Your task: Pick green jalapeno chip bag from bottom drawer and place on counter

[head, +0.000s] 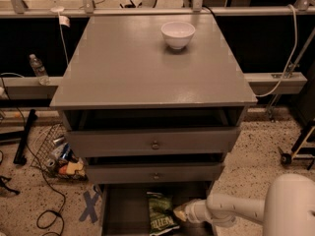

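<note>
The green jalapeno chip bag (160, 215) lies on the floor of the open bottom drawer (125, 208), near its middle, with white lettering showing at its near end. My gripper (180, 214) reaches in low from the right on the white arm (231, 210), and its tip is right beside the bag's right edge. I cannot tell whether it touches the bag. The grey counter (142, 68) tops the cabinet above. The drawer's near end is cut off by the frame's bottom edge.
A white bowl (177, 34) stands near the counter's far edge, right of centre. The two upper drawers (155, 142) stick out slightly above the bottom drawer. A wire basket of clutter (59, 156), cables and a blue tape cross (91, 205) lie on the floor at left. A water bottle (37, 67) stands on a ledge at left.
</note>
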Available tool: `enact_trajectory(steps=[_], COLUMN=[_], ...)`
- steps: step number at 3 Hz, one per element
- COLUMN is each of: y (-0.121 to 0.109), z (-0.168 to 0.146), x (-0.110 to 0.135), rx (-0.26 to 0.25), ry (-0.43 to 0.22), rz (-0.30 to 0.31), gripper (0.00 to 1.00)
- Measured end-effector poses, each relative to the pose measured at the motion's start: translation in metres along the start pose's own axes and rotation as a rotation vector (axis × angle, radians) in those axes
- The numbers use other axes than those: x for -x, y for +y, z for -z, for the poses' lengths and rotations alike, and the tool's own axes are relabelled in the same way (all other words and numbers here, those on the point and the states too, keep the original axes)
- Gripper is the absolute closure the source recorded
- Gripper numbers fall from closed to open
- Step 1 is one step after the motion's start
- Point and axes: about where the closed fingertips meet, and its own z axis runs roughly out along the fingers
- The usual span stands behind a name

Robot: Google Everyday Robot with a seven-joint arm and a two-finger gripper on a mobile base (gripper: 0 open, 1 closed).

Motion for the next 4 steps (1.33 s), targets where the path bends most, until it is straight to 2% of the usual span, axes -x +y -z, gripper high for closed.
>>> enact_trajectory(steps=[1, 2, 4], y=[-0.0035, 0.0009, 0.0033], z=[0.0255, 0.0297, 0.0274], x=[0.0040, 0.0003, -0.0003], rx=[0.038, 0.115, 0.112], ry=[-0.048, -0.039, -0.040], rz=[-0.024, -0.050, -0.050], gripper=[1.00, 0.79, 0.32])
